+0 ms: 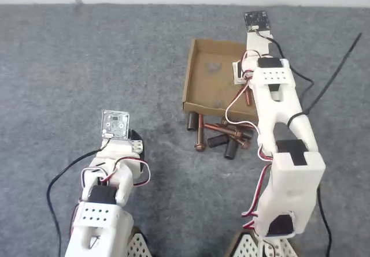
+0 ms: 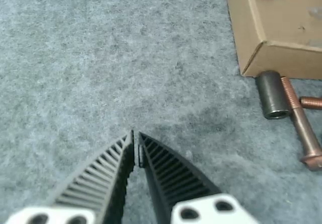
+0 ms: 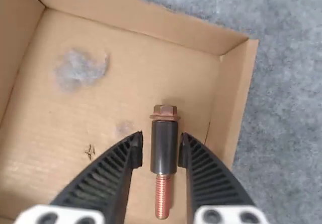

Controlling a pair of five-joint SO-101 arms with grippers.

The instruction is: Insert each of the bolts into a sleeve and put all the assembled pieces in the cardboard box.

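A bolt point(image 3: 165, 112) sits through a dark sleeve point(image 3: 164, 146). Its hex head is out one end and its copper thread out the other. The piece lies inside the box point(image 3: 151, 25), close beside one side wall. The right claw point(image 3: 161, 136) hangs over it with its fingers set narrowly apart, one on each side of the sleeve. A thin gap shows on both sides, so it grips nothing. A patch of grey fluff point(image 3: 80, 68) lies on the box floor, well apart from the piece.

From above, the box point(image 1: 188, 78) is at about 1 o'clock from the carpet's middle. The right arm reaches over its 3 o'clock side.

Just outside the box's 6 o'clock wall lie loose bolts point(image 1: 222, 131) and loose sleeves point(image 1: 231, 149) in a crossed heap. One sleeve point(image 2: 271, 95) almost touches the box corner, with a bolt point(image 2: 302, 128) alongside it.

The left claw point(image 2: 135, 133) is at 9 o'clock over bare grey carpet point(image 1: 87, 60), well apart from the heap. Its fingers are closed tip to tip with nothing between them.
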